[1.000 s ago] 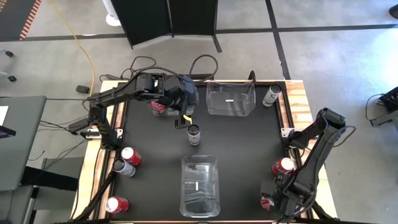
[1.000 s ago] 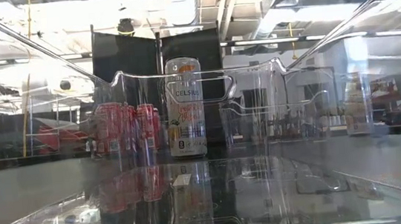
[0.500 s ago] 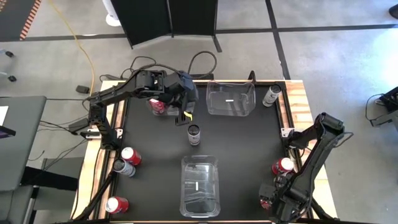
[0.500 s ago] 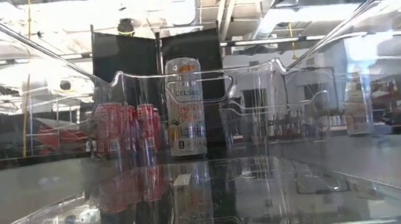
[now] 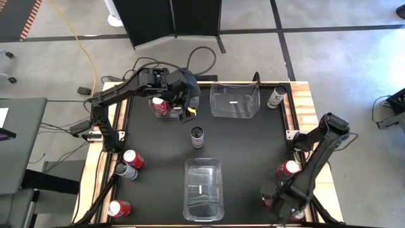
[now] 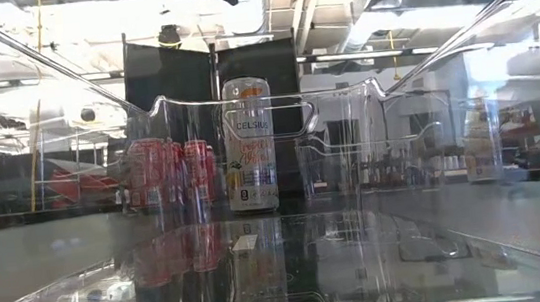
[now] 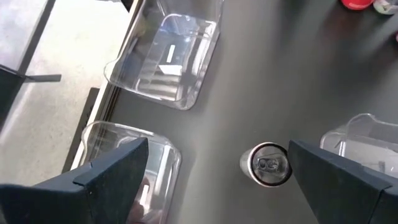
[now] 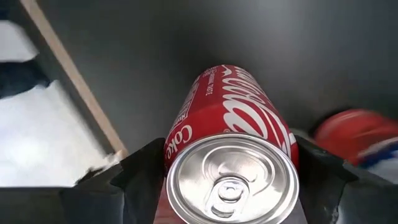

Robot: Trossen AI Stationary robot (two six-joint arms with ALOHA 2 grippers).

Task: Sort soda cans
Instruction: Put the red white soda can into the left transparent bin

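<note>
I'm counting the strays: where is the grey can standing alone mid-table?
In the high view the grey can stands upright at the table's centre, between the far clear bin and the near clear bin, just below the open left pincer.

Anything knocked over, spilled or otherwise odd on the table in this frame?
Nothing is spilled or visibly damaged. The red cans at the left edge seem to lie tipped rather than upright. The grey can stands alone mid-table. The right gripper has its fingers around a red can.
</note>
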